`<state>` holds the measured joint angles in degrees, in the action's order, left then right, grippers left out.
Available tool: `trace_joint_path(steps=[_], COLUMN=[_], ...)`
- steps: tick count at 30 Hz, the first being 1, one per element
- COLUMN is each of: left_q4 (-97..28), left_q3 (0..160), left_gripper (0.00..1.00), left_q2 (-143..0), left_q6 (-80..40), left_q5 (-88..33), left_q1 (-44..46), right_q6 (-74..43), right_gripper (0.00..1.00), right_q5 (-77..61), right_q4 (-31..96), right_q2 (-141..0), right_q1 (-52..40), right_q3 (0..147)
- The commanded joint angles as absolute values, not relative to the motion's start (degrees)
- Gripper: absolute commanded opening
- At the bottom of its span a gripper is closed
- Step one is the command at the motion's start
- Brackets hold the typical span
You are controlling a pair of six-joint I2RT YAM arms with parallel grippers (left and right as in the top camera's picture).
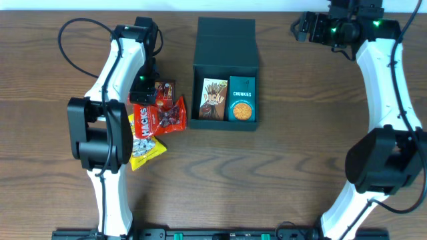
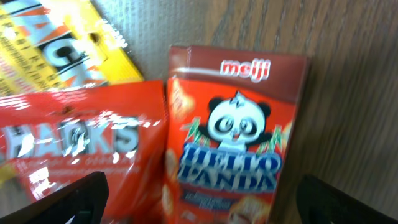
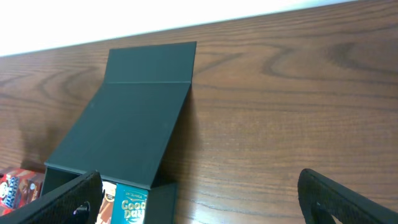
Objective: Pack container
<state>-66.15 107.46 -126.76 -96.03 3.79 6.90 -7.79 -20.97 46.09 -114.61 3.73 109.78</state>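
While the container (image 1: 227,39) sits open mid-table (image 1: 300,167) with the Pocky box (image 1: 214,99) and Chunkies carton (image 1: 241,100) inside, your left gripper (image 2: 205,208) hangs jaws apart over the Hello Panda box (image 2: 233,137); your right gripper (image 3: 205,202), jaws apart and empty, is well to the right of the lid.

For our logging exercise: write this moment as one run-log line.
left gripper: open over red cardboard Hello Panda box | right gripper: open, empty | dark teal-green rigid container: lid open, two snack cartons inside

Reaching down with the left gripper (image 1: 149,85), jaws spread wide; holding the right gripper (image 1: 303,27) far back, jaws equally wide.
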Motion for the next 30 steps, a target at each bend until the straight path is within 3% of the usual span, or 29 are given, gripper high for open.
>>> trace_joint_path(steps=[1,30], left_q4=[-64.9,-58.0], left_q3=[107.7,107.7], left_gripper=[0.97,0.94], left_q2=[-128.4,-133.8], left_q6=[-96.4,-88.7], left_q5=[4.4,1.4], left_q1=[5.7,4.8], right_q6=[-6.6,-6.6], right_gripper=[0.99,0.99], right_q5=[-20.8,-20.8], right_q4=[46.3,46.3], right_q2=[-113.9,-113.9], right_q1=[4.1,4.1], right_q3=[110.7,110.7])
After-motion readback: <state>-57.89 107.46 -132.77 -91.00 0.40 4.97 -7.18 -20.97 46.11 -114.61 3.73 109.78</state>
